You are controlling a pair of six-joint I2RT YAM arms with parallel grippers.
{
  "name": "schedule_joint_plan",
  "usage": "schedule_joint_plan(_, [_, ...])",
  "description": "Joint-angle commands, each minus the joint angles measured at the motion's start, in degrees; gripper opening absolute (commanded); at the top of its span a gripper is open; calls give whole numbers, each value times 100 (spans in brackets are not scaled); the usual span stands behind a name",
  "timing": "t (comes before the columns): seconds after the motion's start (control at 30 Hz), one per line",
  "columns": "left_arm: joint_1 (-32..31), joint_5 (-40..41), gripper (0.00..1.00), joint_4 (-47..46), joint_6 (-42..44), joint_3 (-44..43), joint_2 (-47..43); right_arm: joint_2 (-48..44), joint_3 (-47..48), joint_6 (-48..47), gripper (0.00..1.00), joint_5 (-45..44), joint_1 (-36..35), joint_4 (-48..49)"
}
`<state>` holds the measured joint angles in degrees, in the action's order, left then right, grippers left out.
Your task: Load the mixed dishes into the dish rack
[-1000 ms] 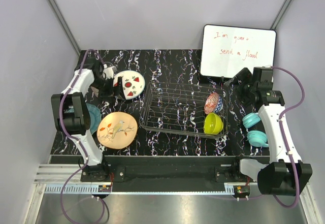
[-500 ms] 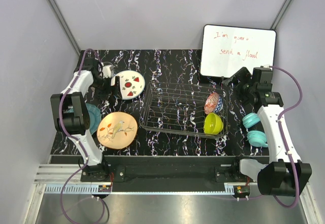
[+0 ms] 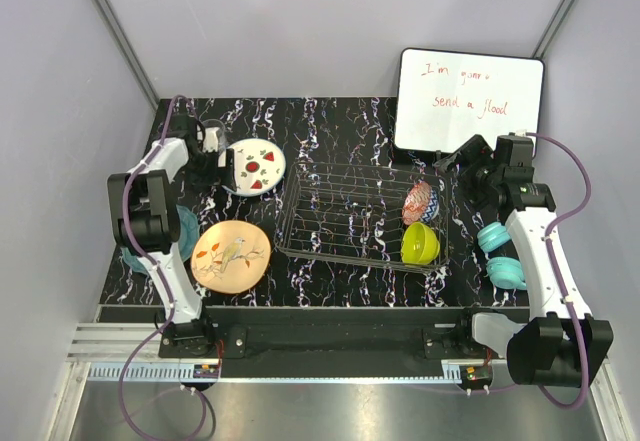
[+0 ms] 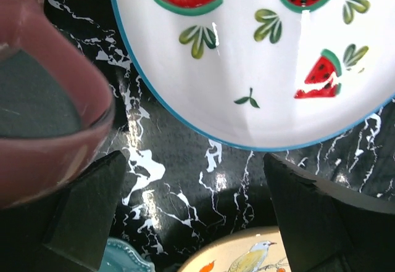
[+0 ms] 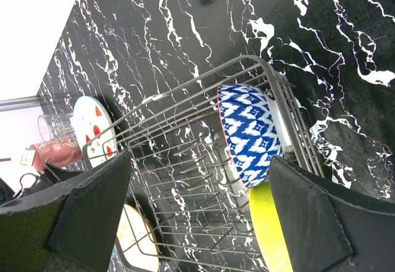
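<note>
the white watermelon plate [image 3: 253,166] lies left of the dish rack [image 3: 355,216], not yet loaded. the left gripper [image 3: 220,161], spread and empty, has edged back toward the pink mug [image 4: 43,99], likely the next pick. the right gripper [image 3: 458,156] hangs spread.

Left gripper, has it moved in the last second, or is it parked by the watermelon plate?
Yes. The left gripper has edged toward the table's far edge, along the left rim of the watermelon plate, which stayed put.
</note>
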<state>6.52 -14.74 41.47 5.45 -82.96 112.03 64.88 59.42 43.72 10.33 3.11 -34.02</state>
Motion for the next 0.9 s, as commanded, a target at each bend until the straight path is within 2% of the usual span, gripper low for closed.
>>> schedule_joint_plan(0.0, [33, -63, 99, -210, -158, -177, -14, -107, 43, -101, 100, 145, 14, 229])
schedule_joint_plan(0.3, [-20, -1039, 99, -148, -826, 508, -901, 33, -44, -110, 100, 250, 14, 343])
schedule_joint_plan(0.4, [-20, -882, 99, -472, -1230, 867, -1095, 86, -27, -127, 100, 321, 14, 387])
schedule_joint_plan(0.63, [-72, 31, 99, -1360, -2020, 1325, -1236, 130, 87, -224, 100, 426, 14, 545])
schedule_joint_plan(0.87, [-336, 498, 99, -1949, -2163, 1475, -1254, 472, 465, -48, 100, 734, 5, 1073])
